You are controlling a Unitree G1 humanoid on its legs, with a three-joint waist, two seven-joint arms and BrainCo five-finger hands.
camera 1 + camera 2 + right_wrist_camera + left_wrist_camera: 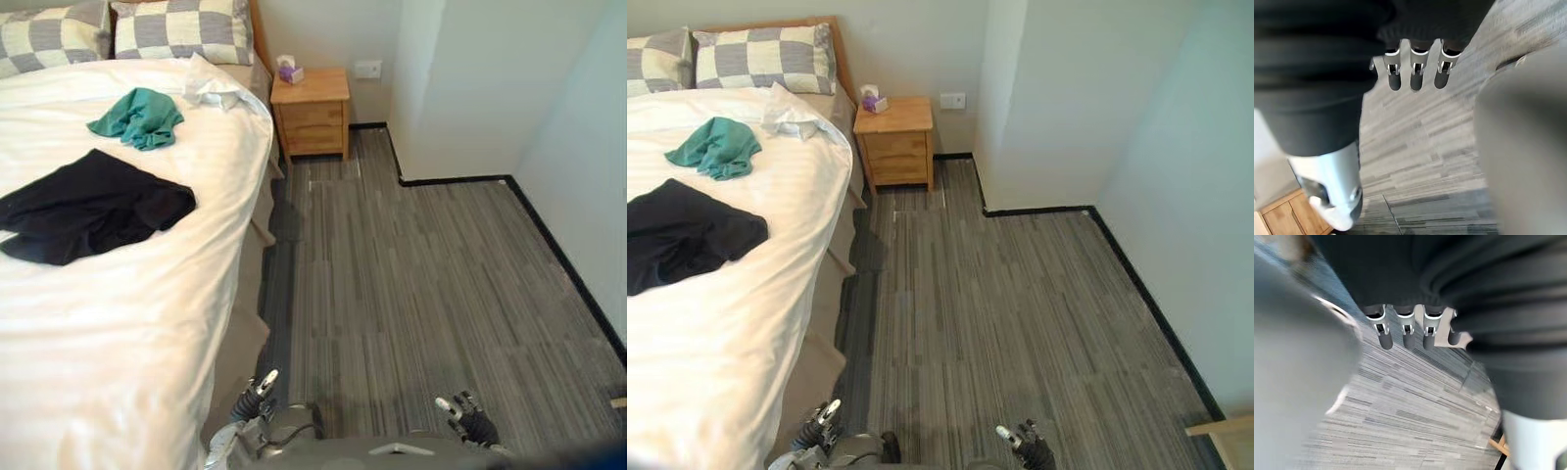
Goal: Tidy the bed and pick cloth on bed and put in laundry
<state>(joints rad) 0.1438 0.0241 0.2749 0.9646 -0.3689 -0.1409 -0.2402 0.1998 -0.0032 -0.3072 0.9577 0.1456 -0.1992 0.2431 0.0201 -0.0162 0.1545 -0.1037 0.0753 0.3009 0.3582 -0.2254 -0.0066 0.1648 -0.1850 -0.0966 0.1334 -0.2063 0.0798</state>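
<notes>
Bedroom: grey striped floor [421,284] is seen on the right, white bed [118,333] along the left. Wooden nightstand [312,116] is set against the wall just beside the bed head, and its drawers are shut, so contents cannot be told. Two checked pillows [181,29] are left at the head. Black cloth [93,204] is spread mid-bed, set back from the bed's side edge. Teal cloth [140,117] is bunched further up, between the black cloth and the pillows and apart from both. White crumpled fabric [211,90] is lumped at the head corner; whether it is loose cloth or turned-back sheet cannot be told. Tissue box [290,70] is stood on the nightstand top, with a tissue poking out. Left hand [257,394] and right hand [470,419] are hung low over the floor beside the bed. Left fingers [1385,335] and right fingers [1416,78] are seen straight and slightly apart, with nothing held. Judged: clothes are untouched and the approach is not yet made.
</notes>
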